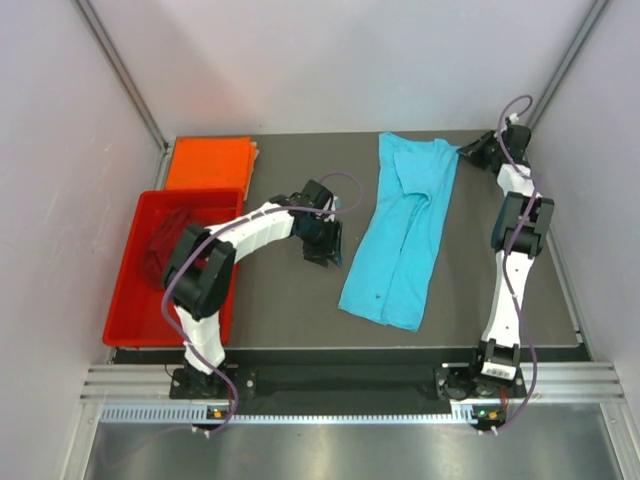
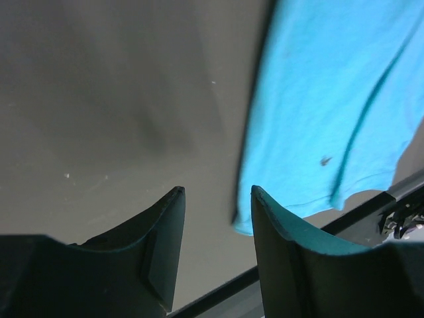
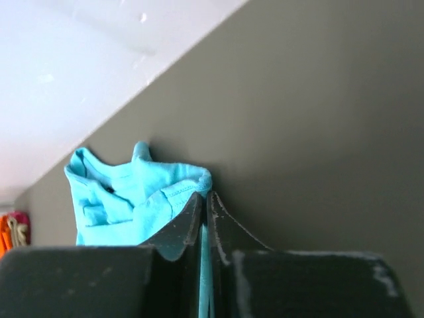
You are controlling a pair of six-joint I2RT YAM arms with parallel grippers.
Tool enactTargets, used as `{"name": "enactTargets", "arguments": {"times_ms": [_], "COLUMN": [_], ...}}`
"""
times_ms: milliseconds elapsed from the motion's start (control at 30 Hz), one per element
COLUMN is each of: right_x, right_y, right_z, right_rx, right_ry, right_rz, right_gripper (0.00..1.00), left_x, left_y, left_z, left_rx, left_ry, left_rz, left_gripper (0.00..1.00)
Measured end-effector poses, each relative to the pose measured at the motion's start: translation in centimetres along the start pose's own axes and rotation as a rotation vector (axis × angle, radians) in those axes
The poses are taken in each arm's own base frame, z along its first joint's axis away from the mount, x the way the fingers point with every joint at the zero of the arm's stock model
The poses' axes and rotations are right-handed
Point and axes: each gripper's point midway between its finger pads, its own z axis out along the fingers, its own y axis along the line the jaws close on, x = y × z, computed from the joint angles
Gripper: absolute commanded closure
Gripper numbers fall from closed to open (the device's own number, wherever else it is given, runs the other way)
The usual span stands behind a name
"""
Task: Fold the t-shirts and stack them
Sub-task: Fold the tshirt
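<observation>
My right gripper (image 3: 204, 193) is clamped on the blue shirt (image 1: 405, 230). My left gripper (image 2: 217, 191) hovers beside its hem, jaws apart.

Looked like a robotics lab test cell, definitely not somebody's home. Saw a dark grey worktop (image 1: 290, 300) boxed in by plain white panels (image 1: 330, 60) on aluminium posts (image 1: 120, 70). Spotted a left arm (image 1: 250, 230) and a right arm (image 1: 505, 290), white with purple cabling (image 1: 234, 400), bolted onto a slotted metal rail (image 1: 580, 385) along the near edge.
</observation>
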Motion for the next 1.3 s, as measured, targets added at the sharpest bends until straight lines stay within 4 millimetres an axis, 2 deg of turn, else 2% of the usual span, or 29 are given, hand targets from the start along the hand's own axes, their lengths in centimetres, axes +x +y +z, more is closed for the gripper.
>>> {"name": "enactTargets", "arguments": {"times_ms": [33,167,233,267,333,400,633,800,833,900,933,967,1100,1167,1300], "right_x": [-0.4,-1.5,-1.7,-1.8,-1.3,-0.1,7.8,14.1,15.2,17.6,18.9,20.3,26.9,29.8,34.0], "right_y": [0.1,0.1,0.3,0.3,0.4,0.6,1.1,3.0,3.7,5.2,5.9,6.6,7.3,6.7,4.7], "right_z": [0.4,1.1,1.0,0.8,0.0,-1.9,-12.5,-22.0,-23.9,-26.9,-28.1,-29.3,-32.8,-33.9,-36.2], "right_rx": [-0.01,-0.024,-0.027,-0.025,-0.008,0.04,0.26,0.386,0.4,0.408,0.4,0.392,0.393,0.414,0.482], "right_ry": [-0.018,-0.064,-0.072,-0.073,-0.062,-0.023,0.187,0.289,0.292,0.307,0.311,0.317,0.412,0.471,0.561], "right_rz": [0.004,0.015,0.011,0.008,0.008,0.023,0.097,0.063,0.043,0.008,-0.013,-0.029,-0.081,-0.093,-0.08], "right_gripper": [0.92,0.67,0.6,0.55,0.52,0.5,0.49,0.46,0.46,0.45,0.45,0.45,0.46,0.46,0.47], "left_x": [0.2,0.7,0.8,0.9,1.1,1.3,3.4,5.1,5.3,5.7,5.8,6.1,7.3,7.8,8.9], "left_y": [0.4,1.3,1.4,1.3,1.0,0.5,-1.1,-2.6,-2.8,-3.1,-3.0,-2.9,-2.6,-2.5,-2.2], "left_z": [0.6,2.5,3.0,3.2,3.5,3.7,3.8,4.2,4.3,4.4,4.6,4.7,4.8,4.6,4.2], "left_rx": [0.004,0.041,0.06,0.073,0.102,0.144,0.234,0.276,0.281,0.285,0.279,0.274,0.259,0.251,0.241], "left_ry": [0.019,0.07,0.082,0.083,0.084,0.078,0.071,0.079,0.079,0.083,0.081,0.085,0.094,0.085,0.077], "left_rz": [-0.01,-0.046,-0.056,-0.057,-0.06,-0.064,-0.053,-0.02,-0.017,-0.014,-0.01,-0.016,-0.037,-0.047,-0.077], "left_gripper": [0.5,0.5,0.5,0.5,0.5,0.5,0.5,0.53,0.56,0.69,0.75,0.86,1.0,1.0,1.0]}}
